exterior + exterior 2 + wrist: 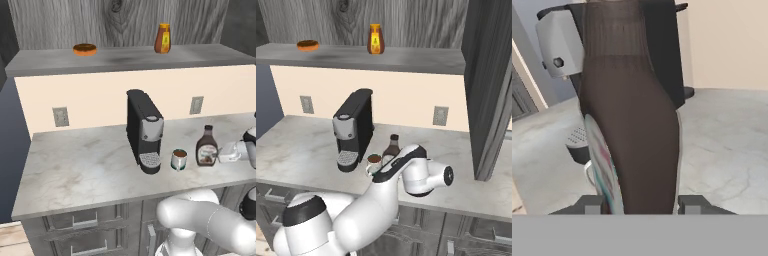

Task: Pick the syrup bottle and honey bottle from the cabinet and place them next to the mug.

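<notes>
While beside the mug (179, 159), the syrup bottle (632, 130) sits clamped in the gripper (641, 204).

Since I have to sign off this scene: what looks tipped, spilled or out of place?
Nothing stands out. The syrup bottle is held upright just above the marble counter beside the mug, between the gripper's fingers. The honey bottle and a doughnut sit upright on the cabinet ledge. No spills.

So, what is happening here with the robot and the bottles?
The robot's hand is shut on the syrup bottle, which is just above the marble counter just right of the mug, beside the coffee machine. The honey bottle is on the cabinet ledge above, along with a doughnut. So one bottle is being placed and one remains.
</notes>
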You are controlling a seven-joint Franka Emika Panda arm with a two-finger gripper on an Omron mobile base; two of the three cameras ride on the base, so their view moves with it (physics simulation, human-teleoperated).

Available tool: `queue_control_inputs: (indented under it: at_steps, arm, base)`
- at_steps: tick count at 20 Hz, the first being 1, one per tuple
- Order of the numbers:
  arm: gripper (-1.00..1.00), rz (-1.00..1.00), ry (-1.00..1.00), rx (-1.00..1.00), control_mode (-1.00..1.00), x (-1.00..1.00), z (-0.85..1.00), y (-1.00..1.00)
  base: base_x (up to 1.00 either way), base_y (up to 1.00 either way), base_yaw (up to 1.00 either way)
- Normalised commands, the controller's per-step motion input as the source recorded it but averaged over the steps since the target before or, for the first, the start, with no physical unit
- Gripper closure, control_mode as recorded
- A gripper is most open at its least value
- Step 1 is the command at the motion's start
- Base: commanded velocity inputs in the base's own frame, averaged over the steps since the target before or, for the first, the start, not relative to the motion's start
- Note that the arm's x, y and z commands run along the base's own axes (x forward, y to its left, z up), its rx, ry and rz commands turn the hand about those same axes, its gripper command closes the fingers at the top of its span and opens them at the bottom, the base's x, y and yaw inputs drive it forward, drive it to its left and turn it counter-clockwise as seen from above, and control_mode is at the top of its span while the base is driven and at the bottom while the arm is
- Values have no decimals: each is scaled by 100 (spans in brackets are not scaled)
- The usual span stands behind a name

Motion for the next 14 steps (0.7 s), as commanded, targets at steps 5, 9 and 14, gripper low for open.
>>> queue_control_inputs:
  at_steps: [5, 9, 14]
  arm:
    - [100, 0, -10, 0, -100, 0, -24, 0]
    - [100, 0, -15, 0, -100, 3, -24, 0]
    - [100, 0, -9, 0, -100, 17, -7, 0]
  base:
    - [0, 0, 0]
    - [0, 0, 0]
    - [0, 0, 0]
